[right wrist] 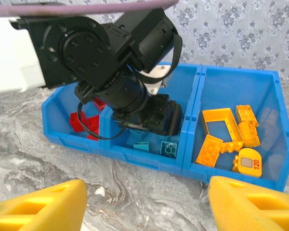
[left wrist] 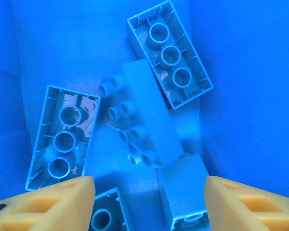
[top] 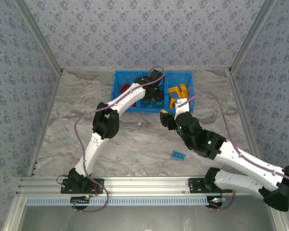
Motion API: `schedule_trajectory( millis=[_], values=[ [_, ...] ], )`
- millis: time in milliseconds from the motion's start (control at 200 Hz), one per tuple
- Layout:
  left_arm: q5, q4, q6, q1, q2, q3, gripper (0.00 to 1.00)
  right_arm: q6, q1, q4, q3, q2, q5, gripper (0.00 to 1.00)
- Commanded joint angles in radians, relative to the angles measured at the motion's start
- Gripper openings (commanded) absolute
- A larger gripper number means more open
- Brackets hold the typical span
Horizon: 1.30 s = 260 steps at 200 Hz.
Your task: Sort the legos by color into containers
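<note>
One light-blue brick [top: 178, 155] lies loose on the surface [top: 135, 139], on the near side of the bin [right wrist: 149, 161] and well apart from it; it is the only piece we see outside the bin. Inside the bin there are red bricks [right wrist: 82, 120] in the left compartment, a light-blue pile [left wrist: 144, 120] in the middle compartment [left wrist: 241, 72], and orange-yellow bricks [right wrist: 216, 147] in the right one. Left tool [left wrist: 148, 192] hangs low inside the middle compartment, jaws spread, gripping nothing that we can make out; one brick of the pile lies between them. Right tool [right wrist: 147, 187] hovers just in front of the bin, jaws wide apart, empty. Handling, by our judgement: the loose brick is hard plastic, stiff, very light and smooth-sided, so it may skid or twist out of a skewed pinch. We would come straight down and close on its two long side walls, at mid-length, with a modest squeeze.
</note>
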Motion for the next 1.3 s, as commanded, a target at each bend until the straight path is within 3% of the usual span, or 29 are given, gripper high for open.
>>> schedule_trajectory(
  millis=[0,170,305,455,565,670,759,879,969,1124,1294],
  values=[
    [-0.064,-0.036,0.000,-0.015,-0.147,0.004,0.60,0.060,-0.005,-0.090,0.002,-0.036,0.027,0.70],
    [-0.156,-0.013,-0.067,-0.028,-0.350,-0.146,0.60,0.231,-0.005,-0.321,0.032,-0.038,0.082,0.69],
    [-0.132,0.047,-0.097,-0.050,-0.565,-0.367,0.61,0.474,-0.007,-0.581,0.065,-0.002,0.079,0.68],
    [-0.047,0.152,-0.024,-0.142,-0.825,-0.675,0.63,0.682,-0.006,-0.773,0.072,0.071,-0.042,0.69],
    [0.049,0.253,0.018,-0.237,-1.000,-0.895,0.64,0.782,-0.005,-0.813,0.043,0.117,-0.152,0.70],
    [0.034,0.278,0.017,-0.359,-1.128,-1.054,0.65,0.863,-0.004,-0.803,-0.009,0.129,-0.253,0.77],
    [-0.008,0.314,-0.019,-0.464,-1.223,-1.181,0.66,0.843,-0.005,-0.757,-0.048,0.112,-0.278,0.76],
    [-0.050,0.355,-0.088,-0.552,-1.319,-1.327,0.65,0.688,-0.007,-0.757,-0.032,0.129,-0.304,0.70],
    [-0.060,0.348,-0.115,-0.578,-1.367,-1.374,0.64,0.641,0.015,-0.824,-0.020,0.190,-0.342,0.70],
    [-0.055,0.359,-0.106,-0.610,-1.444,-1.408,0.63,0.677,0.137,-0.846,-0.060,0.281,-0.354,0.73],
    [0.011,0.404,-0.120,-0.640,-1.524,-1.453,0.64,0.663,0.152,-0.795,-0.076,0.397,-0.340,0.75]
  ],
)
